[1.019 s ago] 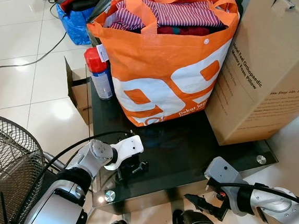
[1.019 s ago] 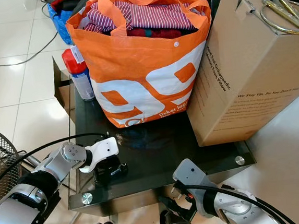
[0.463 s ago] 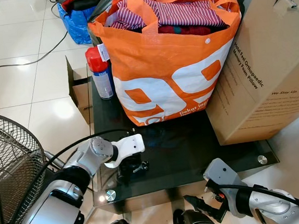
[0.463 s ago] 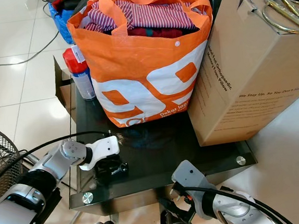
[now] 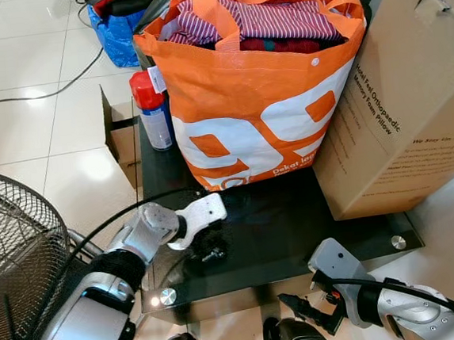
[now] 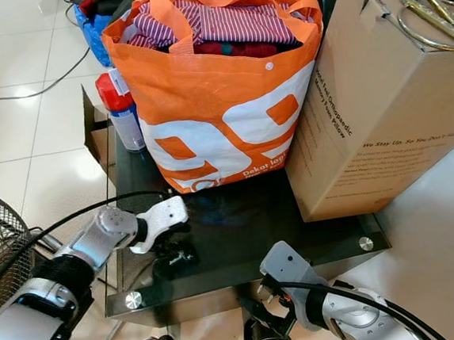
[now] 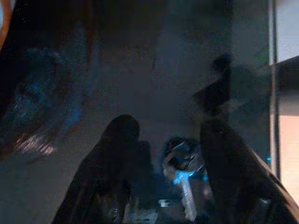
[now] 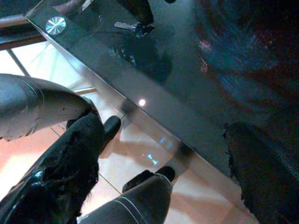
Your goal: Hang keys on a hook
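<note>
On the black glass tabletop, near its front left corner, I see the small dark bunch of keys lying just under my left gripper, whose long black fingers stand apart either side of it. To grip well I would lower squarely, then close on the ring. My right gripper hangs just off the front edge, jaws wide, holding nothing

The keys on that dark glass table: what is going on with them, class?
The robot's left gripper hangs just above the keys, which lie on the glass table in front of an orange bag. Its fingers are open on either side of the keys, so nothing is gripped yet. The right gripper waits open just off the table's near edge.
</note>
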### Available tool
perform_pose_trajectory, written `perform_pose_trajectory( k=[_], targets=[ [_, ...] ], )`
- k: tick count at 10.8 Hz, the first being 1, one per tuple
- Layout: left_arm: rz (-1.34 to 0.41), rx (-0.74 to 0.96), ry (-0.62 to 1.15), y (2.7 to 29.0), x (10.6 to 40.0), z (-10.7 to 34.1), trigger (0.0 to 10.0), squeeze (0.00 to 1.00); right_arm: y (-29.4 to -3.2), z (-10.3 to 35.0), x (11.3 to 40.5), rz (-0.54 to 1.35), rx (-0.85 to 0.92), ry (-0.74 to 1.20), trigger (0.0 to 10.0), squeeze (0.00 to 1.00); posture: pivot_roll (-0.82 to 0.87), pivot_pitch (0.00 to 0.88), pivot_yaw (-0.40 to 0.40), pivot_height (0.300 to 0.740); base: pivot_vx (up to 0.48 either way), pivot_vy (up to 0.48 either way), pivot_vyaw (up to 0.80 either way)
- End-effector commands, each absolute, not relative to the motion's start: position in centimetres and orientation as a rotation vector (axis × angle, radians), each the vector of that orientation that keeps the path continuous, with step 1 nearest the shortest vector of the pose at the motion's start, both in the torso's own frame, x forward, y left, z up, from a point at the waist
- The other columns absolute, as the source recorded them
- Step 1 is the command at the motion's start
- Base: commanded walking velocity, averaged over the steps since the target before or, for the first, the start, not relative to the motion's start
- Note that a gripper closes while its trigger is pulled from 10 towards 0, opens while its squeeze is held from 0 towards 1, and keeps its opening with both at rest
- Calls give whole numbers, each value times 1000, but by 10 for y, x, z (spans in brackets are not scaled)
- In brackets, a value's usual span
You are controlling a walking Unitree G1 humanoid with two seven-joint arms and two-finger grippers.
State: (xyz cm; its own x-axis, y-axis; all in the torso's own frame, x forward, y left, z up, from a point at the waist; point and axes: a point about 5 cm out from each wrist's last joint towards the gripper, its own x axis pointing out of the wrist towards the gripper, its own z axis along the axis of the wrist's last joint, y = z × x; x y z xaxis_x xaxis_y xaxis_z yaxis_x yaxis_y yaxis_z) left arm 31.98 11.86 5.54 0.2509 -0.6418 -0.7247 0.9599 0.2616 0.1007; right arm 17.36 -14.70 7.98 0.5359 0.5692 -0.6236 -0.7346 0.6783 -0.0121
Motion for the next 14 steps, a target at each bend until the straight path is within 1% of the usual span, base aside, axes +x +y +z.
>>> perform_pose_trajectory(
  k=[1,2,4,5,6,7,9,11,13,14],
  targets=[
    [-1224,589,639,113,314,52,10000,1000,-148,76,173,785,-296,640,10000,0,-215,186,2,740,0,0,0],
    [-1237,587,641,111,313,52,10000,1000,-148,76,173,785,-295,640,10000,0,-214,187,2,740,0,0,0],
    [-1244,643,642,108,309,47,10000,1000,-147,76,173,787,-294,639,10000,0,-215,188,3,740,0,0,0],
    [-1242,723,654,108,306,41,10000,1000,-146,76,173,787,-294,638,10000,0,-215,188,3,740,0,0,0],
    [-1239,749,658,108,305,38,10000,67,-147,75,174,786,-294,639,10000,0,-215,188,3,740,0,0,0],
    [-1226,770,664,108,303,35,10000,0,-147,75,173,785,-293,639,10000,0,-215,193,5,740,0,0,0],
    [-1168,828,685,111,301,25,10000,0,-147,75,173,786,-291,640,10000,0,-214,198,5,740,0,0,0],
    [-1146,840,703,113,299,20,10000,0,-146,75,172,788,-290,640,10000,0,-214,200,6,740,0,0,0],
    [-1095,890,735,118,300,16,10000,0,-145,75,171,788,-289,640,10000,0,-214,201,7,740,0,0,0],
    [-1079,899,748,120,300,16,7608,0,-145,76,171,788,-288,639,10000,0,-213,201,8,740,0,0,0]
  ],
)
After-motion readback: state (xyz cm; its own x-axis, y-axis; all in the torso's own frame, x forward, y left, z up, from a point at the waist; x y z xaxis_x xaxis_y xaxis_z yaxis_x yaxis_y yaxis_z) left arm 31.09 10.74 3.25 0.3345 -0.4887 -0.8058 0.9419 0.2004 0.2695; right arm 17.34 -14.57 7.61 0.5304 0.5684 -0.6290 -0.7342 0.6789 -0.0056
